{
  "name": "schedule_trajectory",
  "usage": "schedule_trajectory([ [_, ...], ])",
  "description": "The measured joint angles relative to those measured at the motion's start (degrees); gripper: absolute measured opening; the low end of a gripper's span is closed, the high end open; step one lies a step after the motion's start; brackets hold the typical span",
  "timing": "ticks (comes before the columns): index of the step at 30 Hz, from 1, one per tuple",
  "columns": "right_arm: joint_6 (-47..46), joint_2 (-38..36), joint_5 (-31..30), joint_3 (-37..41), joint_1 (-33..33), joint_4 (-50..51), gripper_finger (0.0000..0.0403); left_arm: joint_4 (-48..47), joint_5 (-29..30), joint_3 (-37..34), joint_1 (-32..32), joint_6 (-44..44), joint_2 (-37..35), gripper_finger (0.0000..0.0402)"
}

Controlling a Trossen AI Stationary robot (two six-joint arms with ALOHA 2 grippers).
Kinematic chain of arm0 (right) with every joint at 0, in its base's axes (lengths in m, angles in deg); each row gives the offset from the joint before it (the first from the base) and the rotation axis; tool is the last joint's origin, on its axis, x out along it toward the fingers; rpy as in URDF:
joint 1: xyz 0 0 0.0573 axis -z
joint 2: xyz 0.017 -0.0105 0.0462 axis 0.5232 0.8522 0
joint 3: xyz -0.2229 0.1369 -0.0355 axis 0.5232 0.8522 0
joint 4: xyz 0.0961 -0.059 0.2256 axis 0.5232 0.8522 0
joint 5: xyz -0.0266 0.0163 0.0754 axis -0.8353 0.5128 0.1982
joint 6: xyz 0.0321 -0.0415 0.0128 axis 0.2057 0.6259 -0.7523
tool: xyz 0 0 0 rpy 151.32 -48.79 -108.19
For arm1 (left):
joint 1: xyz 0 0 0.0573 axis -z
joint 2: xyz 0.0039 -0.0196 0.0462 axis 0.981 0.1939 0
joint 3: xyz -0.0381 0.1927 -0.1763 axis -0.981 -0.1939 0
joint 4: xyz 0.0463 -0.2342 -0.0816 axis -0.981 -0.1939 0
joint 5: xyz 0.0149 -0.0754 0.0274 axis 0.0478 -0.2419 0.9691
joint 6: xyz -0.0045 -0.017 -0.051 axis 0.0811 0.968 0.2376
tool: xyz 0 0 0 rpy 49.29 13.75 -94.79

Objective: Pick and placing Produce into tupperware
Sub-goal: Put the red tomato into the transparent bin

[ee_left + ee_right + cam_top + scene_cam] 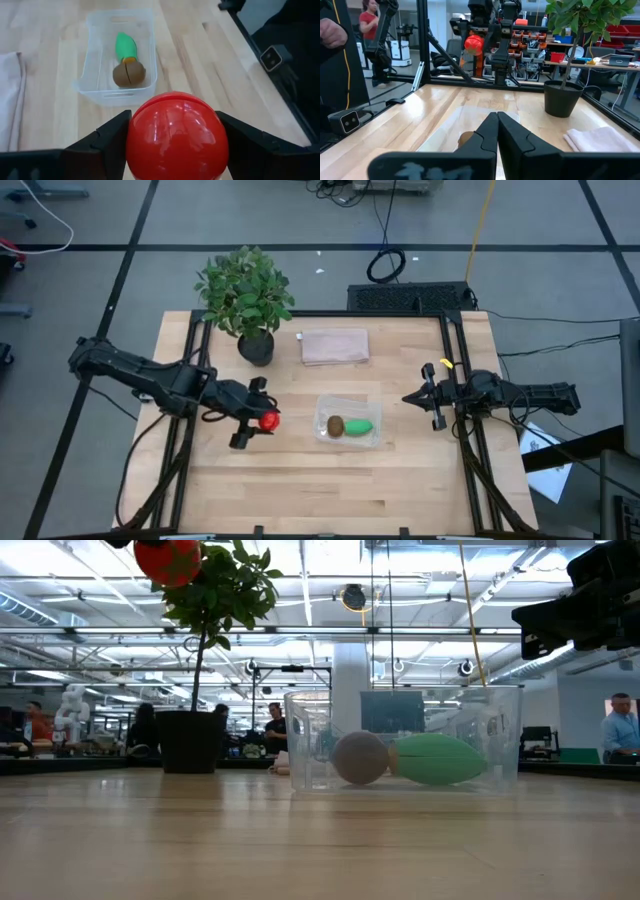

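My left gripper (pixel 262 420) is shut on the round red produce (pixel 176 135), held above the table left of the tupperware. High in the low view the red ball (pixel 168 558) shows at the upper left. The clear tupperware (pixel 348 420) rests flat on the table near its middle. Inside it lie the brown kiwi-like piece (pixel 335 425) and the elongated green piece (pixel 359 426), touching each other. My right gripper (pixel 408 398) waits shut at the table's right side, with nothing between its fingers (pixel 497 131). My left gripper pinches the red ball between its two fingers, one on each side (pixel 131 140) at its widest part. The fingers come slanting down from the table's left toward the tupperware. The ball is lifted clear of the table.
A potted leafy plant (pixel 247 298) stands at the far left of the table. A pale folded cloth (pixel 334 345) lies beyond the tupperware. Black frame rails (pixel 455 350) run along both table sides. Bare wood lies near the front edge (pixel 330 500).
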Motion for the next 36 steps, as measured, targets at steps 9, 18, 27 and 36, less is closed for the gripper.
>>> schedule_trajectory([
  [9,0.0,0.0,0.0,0.02,0.0,0.0,0.0,0.87,-2.59,0.0,-3.88,-4.93,-1.08,0.0252],
  [18,0.02,0.0,-0.02,0.02,0.0,0.17,0.0,2.92,-6.61,-0.02,-6.57,-10.25,-7.31,0.0244],
  [27,0.03,0.02,-0.04,0.02,0.0,0.25,0.0,2.04,-8.44,-0.02,-9.64,-13.03,-10.07,0.0253],
  [36,0.03,0.02,-0.04,0.02,0.0,0.33,0.0,-3.97,-8.02,-0.02,-12.33,-11.1,-14.75,0.0254],
])
